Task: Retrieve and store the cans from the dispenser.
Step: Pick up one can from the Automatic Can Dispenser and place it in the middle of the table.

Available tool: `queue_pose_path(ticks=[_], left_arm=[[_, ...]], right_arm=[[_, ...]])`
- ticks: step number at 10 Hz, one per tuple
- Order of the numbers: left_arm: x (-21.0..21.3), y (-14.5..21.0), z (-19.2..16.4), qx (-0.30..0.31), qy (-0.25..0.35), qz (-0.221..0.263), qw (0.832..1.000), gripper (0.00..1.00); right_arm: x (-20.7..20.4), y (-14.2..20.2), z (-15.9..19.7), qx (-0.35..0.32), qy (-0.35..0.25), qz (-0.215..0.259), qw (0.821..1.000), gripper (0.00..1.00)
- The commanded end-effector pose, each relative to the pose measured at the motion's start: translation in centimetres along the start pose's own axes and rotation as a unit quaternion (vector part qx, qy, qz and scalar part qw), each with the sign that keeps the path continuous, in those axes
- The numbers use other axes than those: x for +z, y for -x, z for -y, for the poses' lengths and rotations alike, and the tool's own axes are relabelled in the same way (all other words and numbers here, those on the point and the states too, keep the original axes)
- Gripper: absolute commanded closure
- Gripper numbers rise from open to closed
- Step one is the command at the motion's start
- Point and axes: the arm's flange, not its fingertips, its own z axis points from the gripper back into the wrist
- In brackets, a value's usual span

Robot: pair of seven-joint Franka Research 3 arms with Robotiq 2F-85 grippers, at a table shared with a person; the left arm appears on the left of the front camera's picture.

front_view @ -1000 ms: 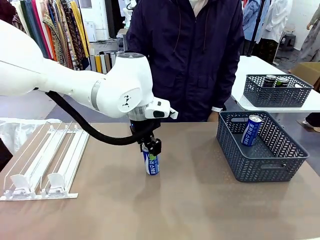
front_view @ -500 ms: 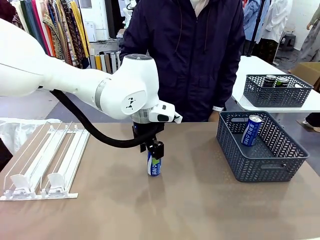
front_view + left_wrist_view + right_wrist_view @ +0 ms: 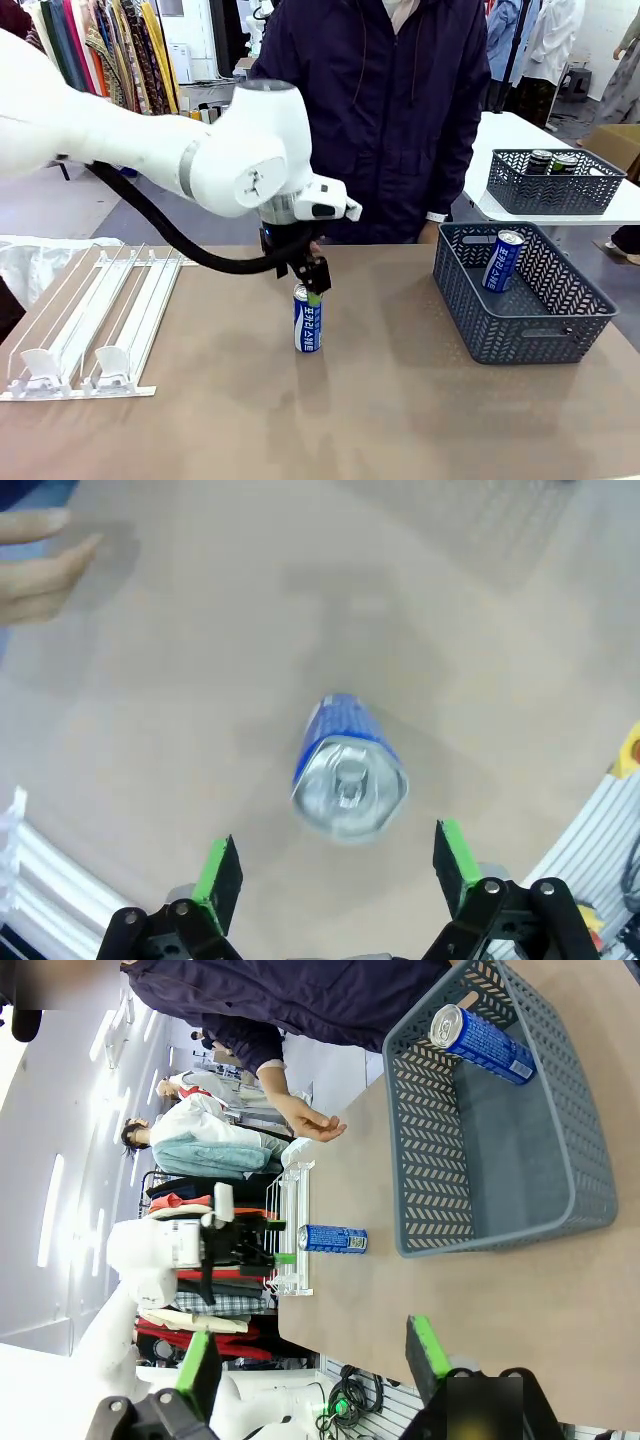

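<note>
Above the can [image 3: 348,782], left hand [image 3: 340,880] wide, empty.

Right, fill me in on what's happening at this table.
The left claw hangs open just above a blue can that stands upright mid-table, its pads clear of the can's sides. A second blue can leans inside the grey basket on the robot's right. The white dispenser on the robot's left has no cans in its lanes. The right claw is open and holds nothing. A person stands at the far side, one hand resting near the table edge.
</note>
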Motion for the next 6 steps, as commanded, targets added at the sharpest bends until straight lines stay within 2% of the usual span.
queue_pose_path(ticks=[1, 2, 4, 6], left_arm=[[6.9, 4.1, -1.9, 0.044, 0.018, 0.025, 0.999, 0.00], [10.9, 7.3, -4.5, 0.075, 0.052, 0.046, 0.995, 0.00], [16.2, 17.2, -12.1, 0.170, 0.112, 0.102, 0.974, 0.00], [17.7, 27.7, -17.2, 0.241, 0.198, 0.161, 0.936, 0.00]], right_arm=[[0.1, -0.1, -0.1, 0.009, -0.007, 0.002, 1.000, 0.00], [0.1, -0.1, -0.1, 0.009, -0.007, 0.002, 1.000, 0.00], [0.1, -0.1, -0.1, 0.009, -0.007, 0.002, 1.000, 0.00], [0.1, -0.1, -0.1, 0.009, -0.007, 0.002, 1.000, 0.00]])
